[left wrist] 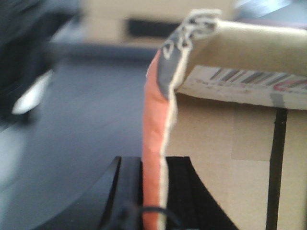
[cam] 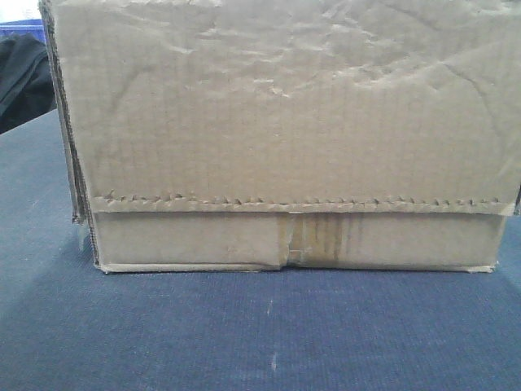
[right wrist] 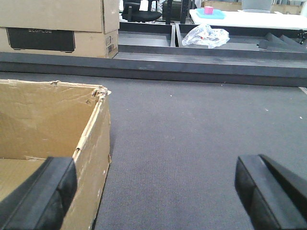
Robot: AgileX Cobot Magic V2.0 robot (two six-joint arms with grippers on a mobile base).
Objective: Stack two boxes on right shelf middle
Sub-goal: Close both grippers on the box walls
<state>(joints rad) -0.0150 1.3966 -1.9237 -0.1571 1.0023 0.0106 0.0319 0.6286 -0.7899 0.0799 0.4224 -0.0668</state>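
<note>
- Nearest, the left gripper point(left wrist: 153, 203): its black fingers point(left wrist: 122, 191) stood tight on either side of the upright orange-red wall of a red-printed brown cardboard carton point(left wrist: 225, 139). As far as the blurred wrist view allowed, they were clamped on it. A white barcode label point(left wrist: 240, 81) lay under the folded top flap.
- The right gripper point(right wrist: 153, 177) was spread wide and held nothing. One pad was over the mouth of an open plain brown cardboard box point(right wrist: 93, 158) and the other over bare carpet, so the ragged side wall stood between them. Whether this was the carton held at the left could not be told.
- Step in hand, as judged: securing a carton for the lift. The right pads should close squarely on the wall, well below the torn rim. That way the thin board neither folds nor tears, and the load rises level.
- Ahead, a large wrinkled brown corrugated carton point(cam: 277, 106) with a serrated tape strip point(cam: 285, 202) sat flat and filled the front view.
- Everything rested on a dark grey-blue carpeted surface point(cam: 260, 334), bounded by a low dark ledge point(right wrist: 192, 64).
- Beyond were a blue plastic bin point(cam: 20, 28), a tan carton with a black panel point(right wrist: 57, 14), a crumpled clear plastic bag point(right wrist: 207, 36) and a white table point(right wrist: 259, 19) bearing a pink cup point(right wrist: 208, 9).
- The right shelf appeared in no view.
</note>
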